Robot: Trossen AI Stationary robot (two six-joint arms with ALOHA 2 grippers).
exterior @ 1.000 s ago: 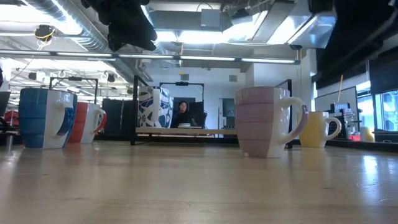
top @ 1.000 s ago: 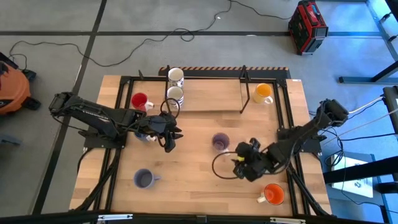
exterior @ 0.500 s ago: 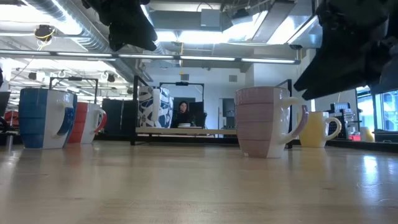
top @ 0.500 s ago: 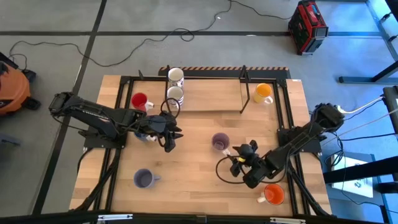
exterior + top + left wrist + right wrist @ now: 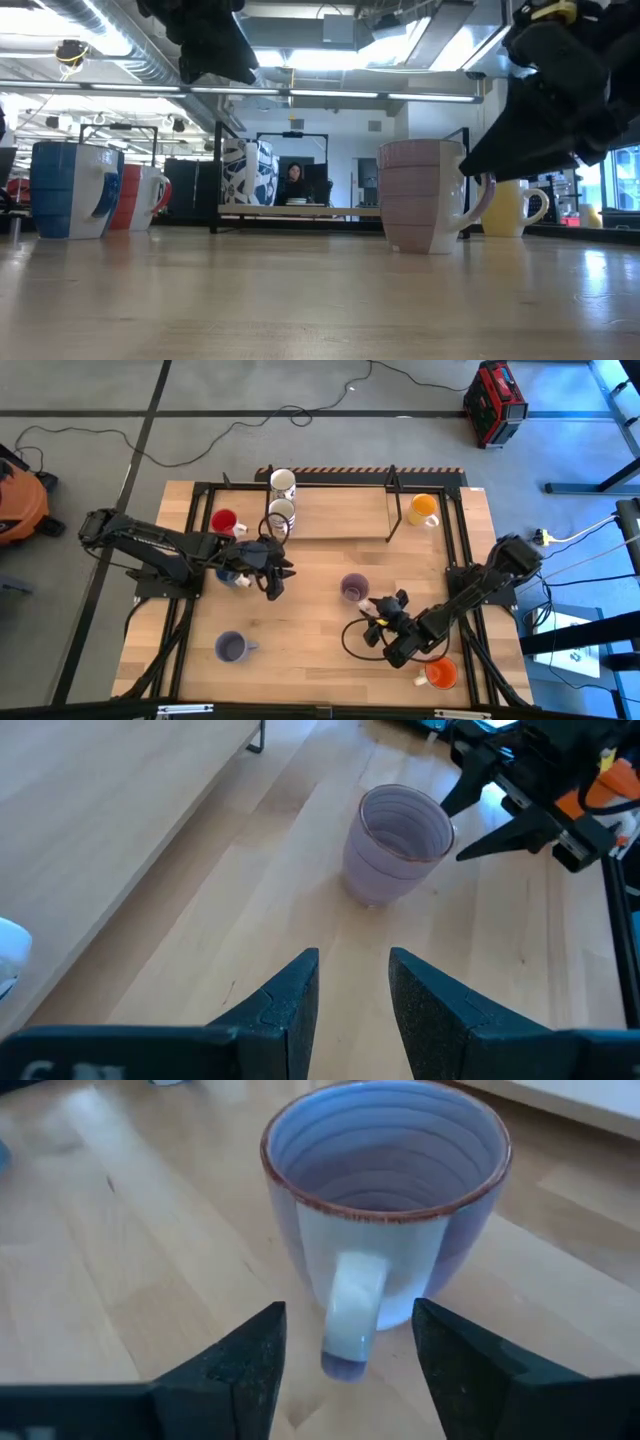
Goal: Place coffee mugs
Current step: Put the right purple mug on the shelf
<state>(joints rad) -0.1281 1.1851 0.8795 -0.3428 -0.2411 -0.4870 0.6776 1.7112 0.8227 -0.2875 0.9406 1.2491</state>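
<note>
Near the table's middle, a lavender mug [image 5: 353,588] was seen upright on the wood, its handle turned toward the right gripper [image 5: 377,618]. That gripper was held just beside the mug with its fingers [image 5: 240,1370] apart, one on either side of the handle and not touching it. Further left, the left gripper [image 5: 281,575] was kept above the table, fingers [image 5: 285,1005] parted and empty, beside the blue mug [image 5: 232,574].

Mugs: two white [image 5: 282,482], two lavender [image 5: 353,588], two orange [image 5: 423,508], one red [image 5: 224,522], one blue [image 5: 70,189].
</note>
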